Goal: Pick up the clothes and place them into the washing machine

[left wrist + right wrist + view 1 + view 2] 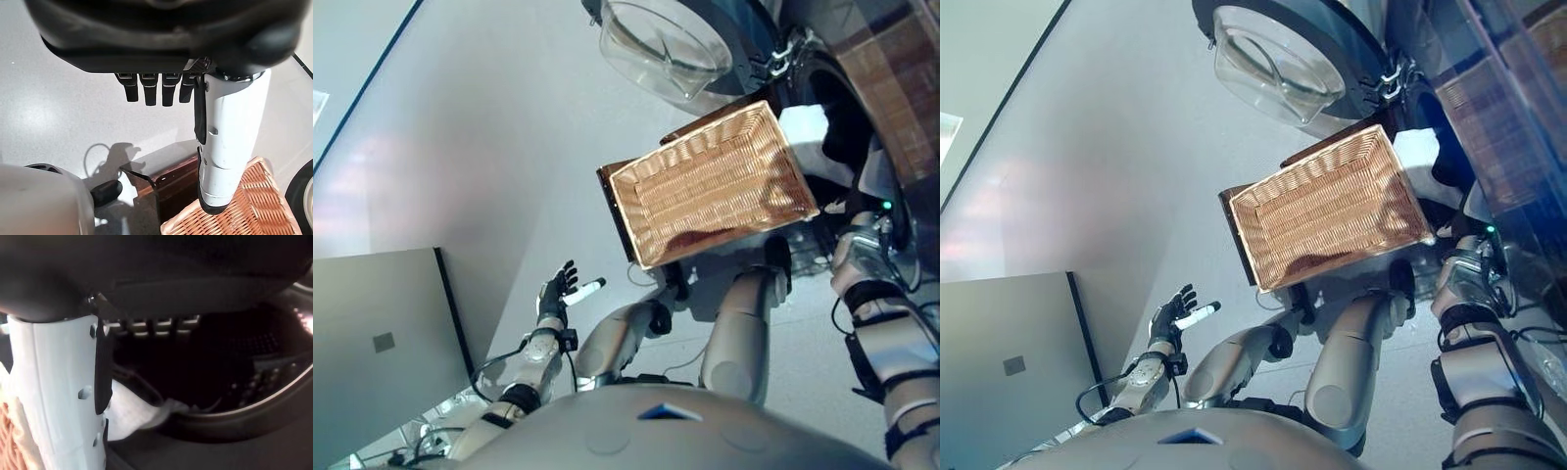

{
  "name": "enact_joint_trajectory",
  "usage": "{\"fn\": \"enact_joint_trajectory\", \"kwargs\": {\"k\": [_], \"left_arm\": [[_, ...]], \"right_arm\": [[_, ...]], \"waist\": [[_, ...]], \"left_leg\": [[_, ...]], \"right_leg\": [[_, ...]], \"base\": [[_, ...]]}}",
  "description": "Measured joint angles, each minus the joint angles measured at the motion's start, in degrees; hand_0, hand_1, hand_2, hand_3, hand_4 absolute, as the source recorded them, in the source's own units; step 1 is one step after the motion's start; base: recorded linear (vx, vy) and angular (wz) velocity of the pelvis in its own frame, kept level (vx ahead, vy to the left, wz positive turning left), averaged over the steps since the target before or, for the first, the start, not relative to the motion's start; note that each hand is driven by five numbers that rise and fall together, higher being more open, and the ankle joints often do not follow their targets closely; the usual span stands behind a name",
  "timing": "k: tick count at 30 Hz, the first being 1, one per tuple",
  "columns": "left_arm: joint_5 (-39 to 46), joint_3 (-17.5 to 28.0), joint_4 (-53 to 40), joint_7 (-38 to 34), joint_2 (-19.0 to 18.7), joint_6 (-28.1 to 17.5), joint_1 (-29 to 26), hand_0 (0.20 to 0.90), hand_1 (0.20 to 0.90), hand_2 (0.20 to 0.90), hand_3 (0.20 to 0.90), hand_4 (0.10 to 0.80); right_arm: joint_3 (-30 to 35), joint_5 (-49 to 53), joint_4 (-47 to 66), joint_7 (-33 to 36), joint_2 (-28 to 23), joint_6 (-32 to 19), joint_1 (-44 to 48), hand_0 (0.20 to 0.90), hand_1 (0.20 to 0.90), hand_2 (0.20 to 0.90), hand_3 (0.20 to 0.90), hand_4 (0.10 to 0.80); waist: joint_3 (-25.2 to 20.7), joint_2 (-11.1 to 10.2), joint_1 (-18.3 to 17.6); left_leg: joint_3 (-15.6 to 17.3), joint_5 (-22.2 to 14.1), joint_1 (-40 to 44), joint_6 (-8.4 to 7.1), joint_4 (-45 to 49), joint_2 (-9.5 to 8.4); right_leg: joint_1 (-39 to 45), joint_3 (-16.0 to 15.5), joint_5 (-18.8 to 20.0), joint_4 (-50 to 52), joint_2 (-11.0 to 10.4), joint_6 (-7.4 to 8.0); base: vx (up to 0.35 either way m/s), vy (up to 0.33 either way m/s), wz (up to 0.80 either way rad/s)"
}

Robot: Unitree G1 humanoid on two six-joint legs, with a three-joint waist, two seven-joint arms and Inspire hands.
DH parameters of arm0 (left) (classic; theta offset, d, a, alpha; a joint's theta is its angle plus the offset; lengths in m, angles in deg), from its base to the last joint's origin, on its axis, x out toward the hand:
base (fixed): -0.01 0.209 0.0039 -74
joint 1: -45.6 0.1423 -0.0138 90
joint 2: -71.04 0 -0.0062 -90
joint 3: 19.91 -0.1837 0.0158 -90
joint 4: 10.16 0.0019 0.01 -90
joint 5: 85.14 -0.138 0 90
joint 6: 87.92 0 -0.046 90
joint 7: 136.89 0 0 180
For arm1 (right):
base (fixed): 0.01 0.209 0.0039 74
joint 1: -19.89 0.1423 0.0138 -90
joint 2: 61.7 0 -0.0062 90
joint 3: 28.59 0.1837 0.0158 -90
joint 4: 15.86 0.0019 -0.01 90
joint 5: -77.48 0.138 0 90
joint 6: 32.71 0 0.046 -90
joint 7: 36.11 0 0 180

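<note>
Head views: the wicker basket (710, 186) is empty; white cloth (806, 132) lies at the washing machine (862, 117) opening, nearest the right robot hand (54, 396).

Wrist views: right fingers straight above the cloth; left robot hand (558, 291) open, well apart.

Past the right hand (54, 396), the washing machine (234, 382) drum is too dark to read, and the white cloth (132, 411) at its rim is partly hidden behind the thumb. The wicker basket (244, 205) is cut off below the left hand (161, 39).

Glossy pale grey floor (499, 147) beside a grey cabinet (382, 343).
</note>
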Motion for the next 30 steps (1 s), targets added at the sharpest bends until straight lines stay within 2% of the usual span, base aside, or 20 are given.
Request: {"fn": "enact_joint_trajectory", "kwargs": {"k": [7,14,22,25,30], "left_arm": [[0.6,0.1,0.1,-0.2,0.6,0.1,-0.2,0.900,0.900,0.900,0.900,0.800],[0.6,0.3,0.2,-0.9,0.7,0.4,-0.5,0.900,0.900,0.900,0.900,0.800],[0.5,0.3,1.9,-1.0,0.7,1.3,-0.5,0.900,0.900,0.900,0.900,0.800],[0.2,0.4,2.4,-1.0,0.8,1.6,-0.5,0.900,0.900,0.900,0.900,0.800],[-0.3,0.7,2.6,-1.1,0.7,2.6,-0.2,0.900,0.900,0.900,0.900,0.800]], "right_arm": [[0.5,3.1,-0.1,-1.1,1.3,0.0,0.3,0.900,0.900,0.900,0.900,0.800],[0.7,5.6,-3.4,-1.0,3.8,0.0,0.8,0.900,0.900,0.900,0.900,0.800],[1.1,8.2,-6.4,-0.3,4.1,1.2,5.1,0.900,0.900,0.900,0.900,0.800],[1.0,9.0,-7.3,-0.3,5.1,1.2,5.1,0.900,0.900,0.900,0.900,0.800],[2.2,12.9,-10.2,-1.1,8.1,1.0,5.4,0.900,0.900,0.900,0.900,0.800]], "waist": [[-0.1,-0.2,0.1],[-0.6,-1.8,1.0],[-1.8,-1.6,2.2],[-2.0,-1.6,2.4],[-4.4,-2.5,3.5]], "left_leg": [[-0.4,0.1,0.3,-0.05,0.8,0.34],[-1.1,0.3,1.9,-0.40,0.7,0.86],[-1.3,0.3,1.7,-0.51,0.5,0.99],[-1.6,0.4,3.8,-0.49,0.2,1.40],[-2.6,0.4,7.0,-0.72,-1.6,2.10]], "right_leg": [[1.0,-0.5,0.5,-0.2,0.1,-0.30],[3.1,-1.2,0.6,-0.6,0.5,-0.61],[3.2,-1.6,0.9,-1.1,0.5,-0.79],[6.0,-2.1,1.5,-2.4,0.7,-0.52],[10.4,-4.1,1.8,-5.3,0.8,-1.07]], "base": [[0.009,-0.006,0.00],[0.001,0.014,0.01],[0.035,0.000,0.01],[0.098,-0.046,-0.04],[0.060,-0.038,0.01]]}}
